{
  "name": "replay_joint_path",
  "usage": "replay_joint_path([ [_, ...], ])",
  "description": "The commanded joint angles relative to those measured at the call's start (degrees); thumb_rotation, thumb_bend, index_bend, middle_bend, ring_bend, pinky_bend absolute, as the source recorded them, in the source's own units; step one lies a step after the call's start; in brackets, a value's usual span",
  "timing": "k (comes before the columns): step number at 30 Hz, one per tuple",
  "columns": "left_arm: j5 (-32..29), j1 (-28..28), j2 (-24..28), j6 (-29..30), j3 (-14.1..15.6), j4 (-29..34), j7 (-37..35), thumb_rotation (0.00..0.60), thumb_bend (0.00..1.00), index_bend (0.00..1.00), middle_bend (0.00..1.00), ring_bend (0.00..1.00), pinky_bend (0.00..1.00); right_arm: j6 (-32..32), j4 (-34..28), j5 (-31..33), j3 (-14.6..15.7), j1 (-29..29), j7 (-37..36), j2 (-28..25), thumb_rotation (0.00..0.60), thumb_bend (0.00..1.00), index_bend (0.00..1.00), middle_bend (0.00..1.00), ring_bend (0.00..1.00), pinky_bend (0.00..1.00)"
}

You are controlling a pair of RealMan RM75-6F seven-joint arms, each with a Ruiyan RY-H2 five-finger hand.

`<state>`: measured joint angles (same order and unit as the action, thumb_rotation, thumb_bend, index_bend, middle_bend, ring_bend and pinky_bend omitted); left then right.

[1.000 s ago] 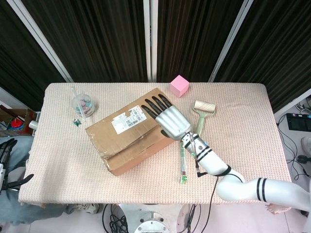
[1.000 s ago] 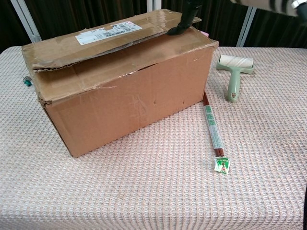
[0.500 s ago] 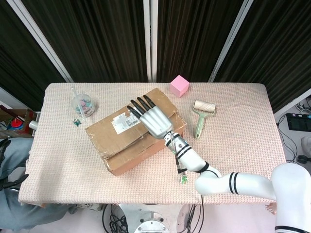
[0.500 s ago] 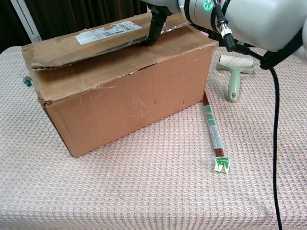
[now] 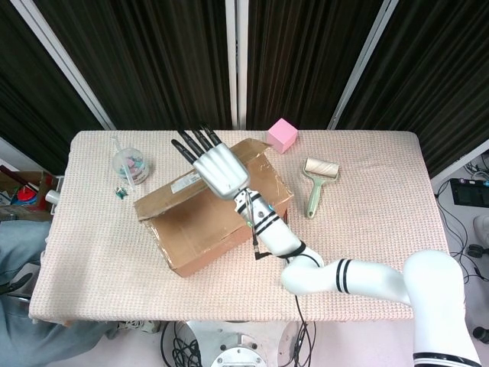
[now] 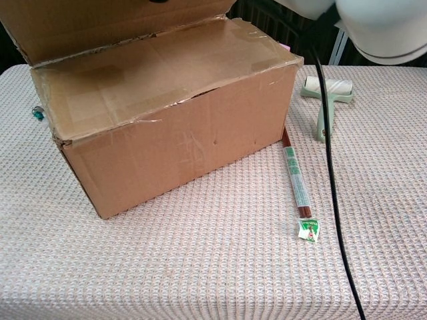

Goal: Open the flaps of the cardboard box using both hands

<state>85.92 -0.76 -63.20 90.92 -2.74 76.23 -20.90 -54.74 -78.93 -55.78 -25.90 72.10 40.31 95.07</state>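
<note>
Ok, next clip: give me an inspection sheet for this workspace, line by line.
Surface: table under a beige woven cloth.
Job's things: box on the table; far flap raised, near flap lying flat.
Clutter: lint roller, pink cube, cup of small items, thin red stick beside the box.
Hands: right hand at the raised flap, fingers straight; left hand nothing seen.
Cables: black cable hanging from the right arm.
Surroundings: dark curtains behind the table.
</note>
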Motion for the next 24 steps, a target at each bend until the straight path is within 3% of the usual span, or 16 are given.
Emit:
replay_joint_path([
  [1,-0.43,-0.03,0.01,-0.23,-0.31,-0.41,-0.34,0.508,0.07,0.04,0.07,0.08,0.21,1.88,7.74,2.04,-2.28,5.23,1.06,3.73,0.6,0.15,0.0,0.0,0.0,0.0],
  [7,-2.24,-0.3,0.03,-1.78,-1.15,-1.56,-1.05,0.505,0.08,0.04,0.07,0.08,0.21,5.16,26.34,1.18,-2.63,13.18,-0.23,11.46,0.6,0.15,0.0,0.0,0.0,0.0],
  [13,-2.49,-0.66,-0.32,-2.31,-1.61,-2.31,-1.51,0.505,0.08,0.04,0.07,0.08,0.21,3.81,40.7,-0.66,-3.97,17.7,-8.52,19.97,0.6,0.18,0.0,0.0,0.0,0.0],
  [19,-2.26,-0.44,-0.27,-2.07,-1.55,-2.48,-1.54,0.507,0.08,0.04,0.07,0.08,0.21,1.34,47.19,-5.45,-1.7,17.57,-16.28,22.66,0.6,0.26,0.0,0.0,0.0,0.0],
  [24,-2.0,-0.31,-0.1,-1.98,-1.45,-2.18,-1.6,0.503,0.08,0.04,0.07,0.08,0.21,-2.44,43.7,-8.0,-0.88,14.6,-21.25,20.65,0.6,0.33,0.0,0.0,0.0,0.0],
])
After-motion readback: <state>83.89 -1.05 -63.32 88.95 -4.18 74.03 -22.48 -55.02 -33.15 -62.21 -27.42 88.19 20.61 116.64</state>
